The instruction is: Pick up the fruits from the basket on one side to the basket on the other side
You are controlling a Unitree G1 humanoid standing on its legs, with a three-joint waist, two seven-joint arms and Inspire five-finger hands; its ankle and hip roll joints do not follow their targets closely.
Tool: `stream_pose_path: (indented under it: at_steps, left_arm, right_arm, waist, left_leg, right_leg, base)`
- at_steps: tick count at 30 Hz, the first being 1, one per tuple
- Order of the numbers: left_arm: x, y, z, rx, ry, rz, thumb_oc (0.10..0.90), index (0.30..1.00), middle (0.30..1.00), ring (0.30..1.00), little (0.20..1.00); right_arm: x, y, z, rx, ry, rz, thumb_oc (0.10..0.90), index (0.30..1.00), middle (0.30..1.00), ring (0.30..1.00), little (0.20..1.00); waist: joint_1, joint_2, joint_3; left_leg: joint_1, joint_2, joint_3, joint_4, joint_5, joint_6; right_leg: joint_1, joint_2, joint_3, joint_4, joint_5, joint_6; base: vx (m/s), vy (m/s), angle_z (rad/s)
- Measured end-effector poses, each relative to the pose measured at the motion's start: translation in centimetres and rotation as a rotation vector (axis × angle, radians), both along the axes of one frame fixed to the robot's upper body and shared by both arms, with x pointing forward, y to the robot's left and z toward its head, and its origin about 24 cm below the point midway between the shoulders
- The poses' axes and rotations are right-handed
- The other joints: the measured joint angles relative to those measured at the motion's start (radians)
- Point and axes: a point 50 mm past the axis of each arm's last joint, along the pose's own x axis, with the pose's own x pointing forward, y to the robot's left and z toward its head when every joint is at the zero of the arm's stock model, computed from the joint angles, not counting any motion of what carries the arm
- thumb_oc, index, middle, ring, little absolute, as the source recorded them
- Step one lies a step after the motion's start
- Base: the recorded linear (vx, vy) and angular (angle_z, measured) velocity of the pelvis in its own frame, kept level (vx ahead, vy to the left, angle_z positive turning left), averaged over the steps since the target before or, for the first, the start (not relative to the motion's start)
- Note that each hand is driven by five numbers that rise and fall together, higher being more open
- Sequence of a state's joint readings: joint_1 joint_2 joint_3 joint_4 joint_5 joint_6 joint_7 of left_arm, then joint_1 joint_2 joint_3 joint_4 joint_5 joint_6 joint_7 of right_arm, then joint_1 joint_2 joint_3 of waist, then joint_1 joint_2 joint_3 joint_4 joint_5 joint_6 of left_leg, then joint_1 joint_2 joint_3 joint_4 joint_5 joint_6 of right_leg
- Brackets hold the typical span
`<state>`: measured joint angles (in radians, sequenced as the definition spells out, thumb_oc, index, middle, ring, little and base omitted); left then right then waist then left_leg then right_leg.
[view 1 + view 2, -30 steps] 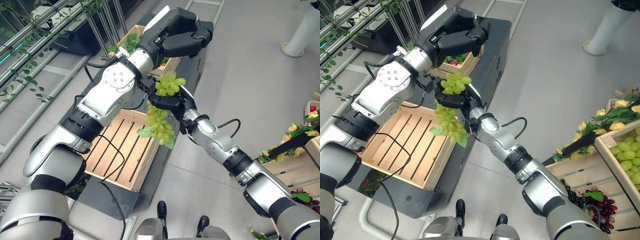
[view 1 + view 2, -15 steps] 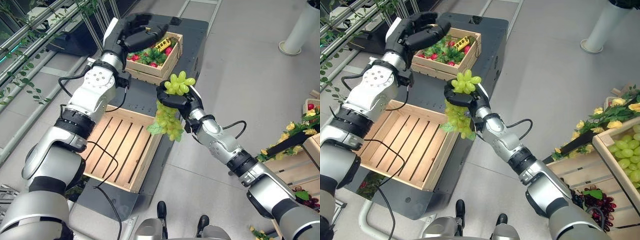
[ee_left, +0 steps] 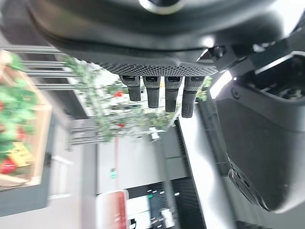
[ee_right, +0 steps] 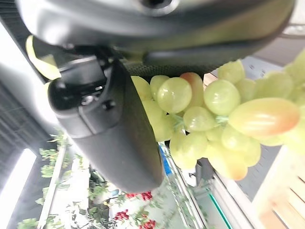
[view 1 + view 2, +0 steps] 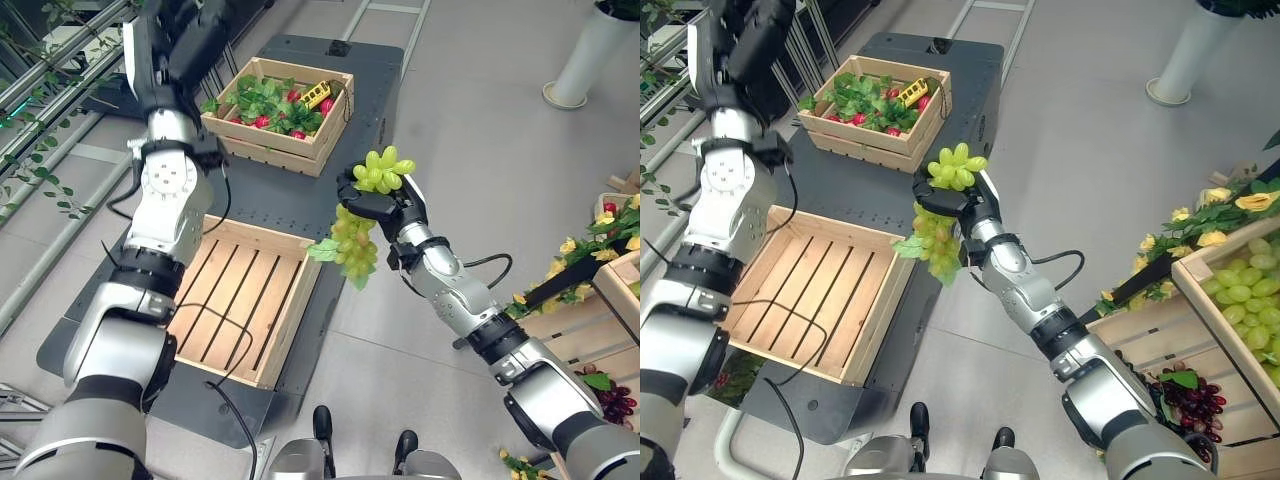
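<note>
The grapes hang in the air, clenched in the right hand, one part bunched above the fingers and the rest dangling below with a leaf. They sit just past the right rim of the empty crate, over the edge of the dark platform. Beyond that crate stands a fuller crate of leaves and red fruit. The left hand is raised far beyond the empty crate, fingers relaxed, holding nothing.

slatted crate open-topped, left arm along its left side
</note>
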<state>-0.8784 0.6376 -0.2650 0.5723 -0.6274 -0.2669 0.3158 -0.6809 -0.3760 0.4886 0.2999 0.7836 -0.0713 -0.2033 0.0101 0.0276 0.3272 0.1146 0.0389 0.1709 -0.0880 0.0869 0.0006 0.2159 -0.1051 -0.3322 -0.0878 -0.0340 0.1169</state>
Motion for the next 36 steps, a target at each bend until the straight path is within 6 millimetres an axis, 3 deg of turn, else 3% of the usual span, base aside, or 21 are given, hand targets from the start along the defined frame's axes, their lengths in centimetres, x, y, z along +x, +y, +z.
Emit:
stream_pose_path:
  at_steps: [4,8,10,19,23,27,32,36]
  left_arm:
    - [-1.9,0.5,-8.1,0.017,0.2,-0.018,0.8,0.9,0.9,0.9,0.9]
    - [-3.4,-0.8,-13.7,0.042,0.369,-0.07,0.8,0.9,0.9,0.9,0.9]
    - [-4.3,-1.2,-15.5,0.04,0.425,-0.088,0.8,0.9,0.9,0.9,0.9]
    - [-6.1,-3.4,-18.6,0.094,0.491,-0.079,0.8,0.9,0.9,0.9,0.9]
    - [-7.1,-4.0,-20.0,0.106,0.522,-0.098,0.8,0.9,0.9,0.9,0.9]
    - [-9.2,-4.2,-22.9,0.015,0.606,-0.091,0.8,0.9,0.9,0.9,0.9]
    - [-10.5,-5.4,-25.7,-0.034,0.718,-0.127,0.8,0.9,0.9,0.9,0.9]
    - [-11.8,-4.8,-27.6,-0.032,0.799,-0.105,0.8,0.9,0.9,0.9,0.9]
  right_arm:
    - [-0.9,-2.3,0.3,0.029,-0.064,-0.013,0.4,0.3,0.3,0.3,0.3]
    - [-1.4,-4.1,0.6,0.008,-0.103,-0.025,0.4,0.3,0.3,0.3,0.3]
    - [-1.8,-4.4,0.8,0.01,-0.12,-0.006,0.4,0.3,0.3,0.3,0.3]
    - [-3.2,-4.6,1.1,-0.017,-0.147,0.079,0.4,0.3,0.3,0.3,0.3]
    - [-3.4,-5.1,1.5,-0.039,-0.152,0.094,0.4,0.3,0.3,0.3,0.3]
    - [-3.8,-5.4,2.1,-0.077,-0.173,0.124,0.4,0.3,0.3,0.3,0.3]
    - [-5.1,-7.6,2.7,-0.091,-0.205,0.077,0.4,0.3,0.3,0.3,0.3]
    - [-5.6,-7.9,3.0,-0.095,-0.224,0.093,0.4,0.3,0.3,0.3,0.3]
  waist:
    - [-0.016,-0.03,-0.018]
    - [-0.031,-0.04,-0.023]
    - [-0.041,-0.046,-0.027]
    - [-0.097,-0.094,-0.059]
    - [-0.099,-0.09,-0.073]
    - [-0.099,-0.083,-0.082]
    - [-0.108,-0.077,-0.093]
    - [-0.132,-0.069,-0.119]
  left_leg:
    - [0.001,0.004,0.013,0.0,0.0,0.0]
    - [0.009,0.008,0.034,-0.001,0.0,0.0]
    - [0.017,0.012,0.054,-0.001,-0.001,-0.001]
    - [0.04,0.033,0.116,-0.001,-0.004,-0.01]
    - [0.046,0.034,0.103,-0.001,-0.009,-0.018]
    - [0.058,0.037,0.055,-0.001,-0.019,-0.032]
    - [0.051,0.04,0.053,-0.008,-0.026,-0.033]
    - [0.05,0.038,0.055,-0.008,-0.026,-0.033]
  right_leg:
    - [-0.013,0.001,0.032,0.0,0.008,-0.002]
    - [-0.018,0.006,0.056,0.0,0.017,-0.001]
    - [-0.02,0.009,0.079,0.0,0.021,-0.003]
    - [-0.036,0.025,0.142,-0.001,0.043,-0.014]
    - [-0.056,0.035,0.193,-0.001,0.055,-0.02]
    - [-0.078,0.036,0.267,-0.001,0.07,-0.016]
    - [-0.082,0.032,0.262,-0.001,0.076,-0.011]
    - [-0.086,0.034,0.267,-0.001,0.076,-0.012]
  base:
    - [0.01,0.013,-0.2]
    - [0.02,-0.001,-0.19]
    - [0.01,-0.005,-0.25]
    - [0.0,-0.033,-0.26]
    - [-0.01,-0.002,-0.38]
    - [0.01,0.028,-0.53]
    - [0.01,0.053,0.01]
    - [0.02,0.05,-0.02]
